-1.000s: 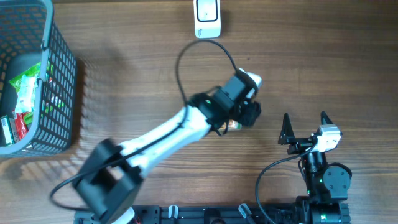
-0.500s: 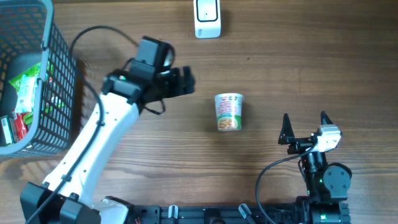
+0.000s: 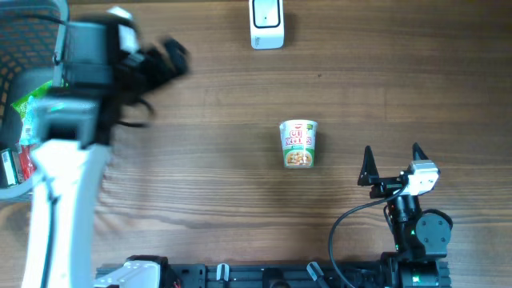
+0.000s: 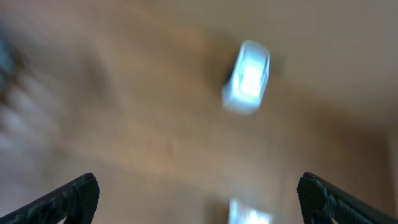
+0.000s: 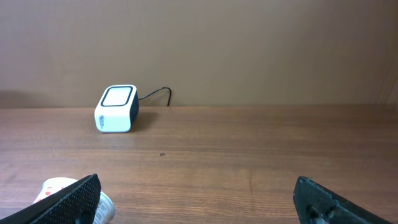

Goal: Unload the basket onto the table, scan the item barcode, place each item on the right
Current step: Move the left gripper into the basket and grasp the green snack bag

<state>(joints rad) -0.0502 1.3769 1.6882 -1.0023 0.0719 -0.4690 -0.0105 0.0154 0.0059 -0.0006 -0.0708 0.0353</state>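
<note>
While the noodle cup (image 3: pixel 298 144) lies on its side at mid bench (image 3: pixel 200 184), well apart from the scanner (image 3: pixel 266 22), my left pincer (image 3: pixel 166 58) by the basket (image 3: pixel 76 120) and my right pincer (image 3: pixel 392 160) both gape empty, so the next move, I judge, calls for grasping the cup and presenting its barcode.

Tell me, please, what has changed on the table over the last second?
The left gripper let go of the noodle cup at mid-table and swung away left toward the basket, jaws open. The cup rests alone on the table. The right gripper, open, and the scanner stayed where they were.
</note>
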